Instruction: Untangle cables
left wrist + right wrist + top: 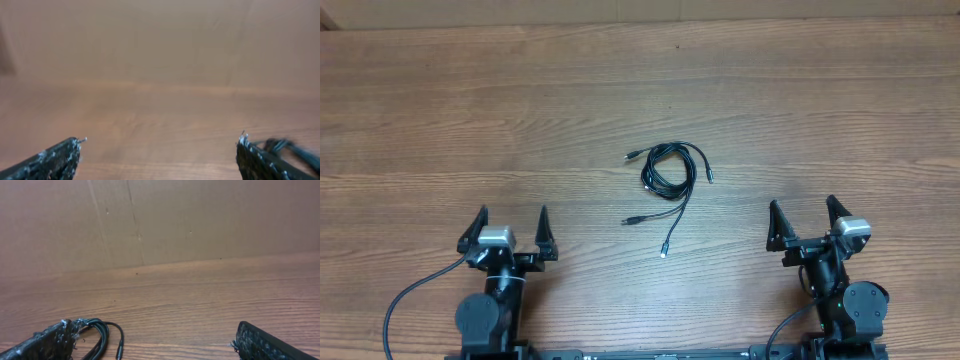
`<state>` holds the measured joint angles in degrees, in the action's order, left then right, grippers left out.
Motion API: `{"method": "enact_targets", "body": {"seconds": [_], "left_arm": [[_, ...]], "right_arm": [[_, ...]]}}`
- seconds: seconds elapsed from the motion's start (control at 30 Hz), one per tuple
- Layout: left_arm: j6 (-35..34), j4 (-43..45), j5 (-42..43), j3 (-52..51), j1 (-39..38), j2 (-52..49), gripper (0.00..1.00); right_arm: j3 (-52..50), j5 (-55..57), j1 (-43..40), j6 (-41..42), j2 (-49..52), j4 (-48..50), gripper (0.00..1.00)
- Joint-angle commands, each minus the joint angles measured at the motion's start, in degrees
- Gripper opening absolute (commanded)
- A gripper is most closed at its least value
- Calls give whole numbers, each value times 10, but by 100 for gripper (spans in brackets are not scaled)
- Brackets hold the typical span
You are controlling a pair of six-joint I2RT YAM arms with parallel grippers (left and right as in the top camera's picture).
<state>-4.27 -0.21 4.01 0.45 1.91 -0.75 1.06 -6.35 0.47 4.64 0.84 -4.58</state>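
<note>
The cables (666,177) lie in a small black coil at the middle of the wooden table, with loose plug ends trailing toward the front. My left gripper (510,229) stands open at the front left, well apart from them, with nothing between its fingers. My right gripper (805,217) is open too, at the front right. In the right wrist view the cables (100,337) show at the lower left, partly behind my left finger (50,340). In the left wrist view a blurred bit of the cables (295,150) shows behind my right finger (257,162).
A brown cardboard wall (160,220) stands along the far edge of the wooden table (820,110). Thin black wires (405,300) run from my grippers to the front edge.
</note>
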Motion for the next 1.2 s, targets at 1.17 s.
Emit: {"method": "enact_targets", "body": {"seconds": [1.17], "left_arm": [[21,-436,233,601,-52,-516,100]], "right_arm": [[-6,7,2,-2,-7,2,100]]}}
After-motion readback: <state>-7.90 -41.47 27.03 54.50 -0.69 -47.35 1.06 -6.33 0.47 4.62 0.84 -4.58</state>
